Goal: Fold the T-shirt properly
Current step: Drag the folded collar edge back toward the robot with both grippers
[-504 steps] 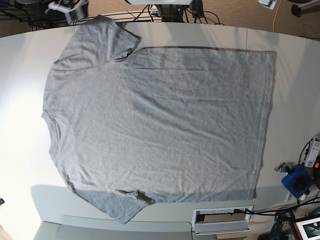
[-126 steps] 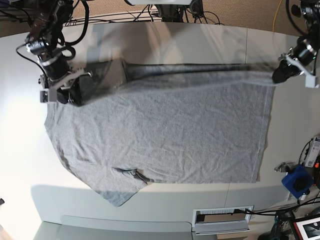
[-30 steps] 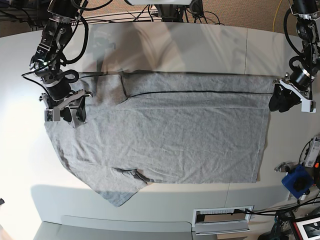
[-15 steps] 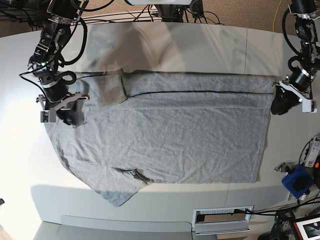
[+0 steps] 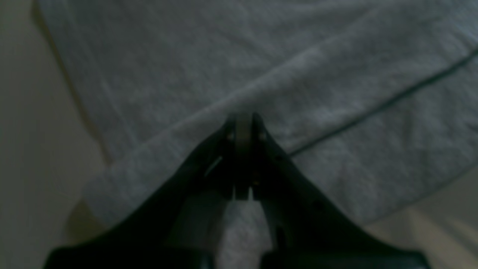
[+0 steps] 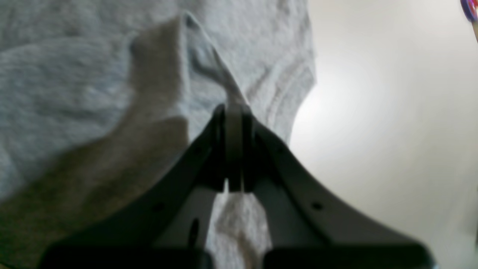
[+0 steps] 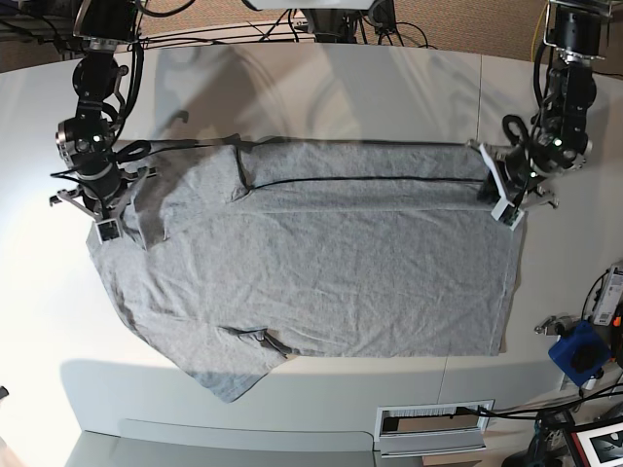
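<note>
The heather-grey T-shirt (image 7: 331, 263) lies on the white table (image 7: 341, 88), plain side up. Its far long edge is folded over toward the middle, and the far sleeve (image 7: 200, 180) lies on the body. My right gripper (image 7: 105, 216) is at the shoulder end, shut on a tented pinch of cloth (image 6: 209, 67), as the right wrist view (image 6: 233, 108) shows. My left gripper (image 7: 501, 190) is at the hem end of the fold, shut on the hem (image 5: 298, 63), as the left wrist view (image 5: 242, 117) shows. The near sleeve (image 7: 234, 375) lies crumpled.
A white box (image 7: 433, 428) sits at the table's front edge. A blue device (image 7: 579, 352) and cables are at the right edge. More cables (image 7: 292, 24) run behind the table's far edge.
The left gripper has moved in from the shirt's outer hem corner onto the fold. The right gripper has shifted slightly left and turned. The shirt's folded far edge stays down.
</note>
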Controlling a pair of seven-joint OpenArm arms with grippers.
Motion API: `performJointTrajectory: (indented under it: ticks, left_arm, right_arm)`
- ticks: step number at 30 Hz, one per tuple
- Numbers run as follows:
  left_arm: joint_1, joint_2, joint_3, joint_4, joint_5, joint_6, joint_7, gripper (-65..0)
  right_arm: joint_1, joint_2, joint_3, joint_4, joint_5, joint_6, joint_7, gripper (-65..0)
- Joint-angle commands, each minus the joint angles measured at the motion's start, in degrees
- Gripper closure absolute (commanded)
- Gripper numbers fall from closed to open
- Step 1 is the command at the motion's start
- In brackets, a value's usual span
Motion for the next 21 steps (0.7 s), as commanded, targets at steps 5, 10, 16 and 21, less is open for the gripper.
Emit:
performJointTrajectory:
  ticks: [5,10,16,21]
  left_arm:
    - [-1.55,-1.36,-0.96,0.87,0.72,1.86,0.66,0.0]
    - [-0.83,-1.53,-0.98,0.85,-1.03,1.62,1.95,0.0]
    - [3.13,-1.22,-0.98,0.85,-1.64,1.11,1.97,0.0]
    - [6.29,-1.25,-0.98,0.85,-1.66,1.29,2.05,0.0]
  right_arm:
    - [0.76,0.96,-0.17,0.57,-1.29,-3.39,0.59,0.0]
    - [0.79,0.96,-0.17,-6.34,-1.31,-3.89,1.97,0.0]
    - [0.46,0.96,-0.17,-10.01,-2.99,-3.93,0.98,0.0]
    - [-1.42,0.98,-0.17,-9.99,-1.81,-3.80,0.11,0.0]
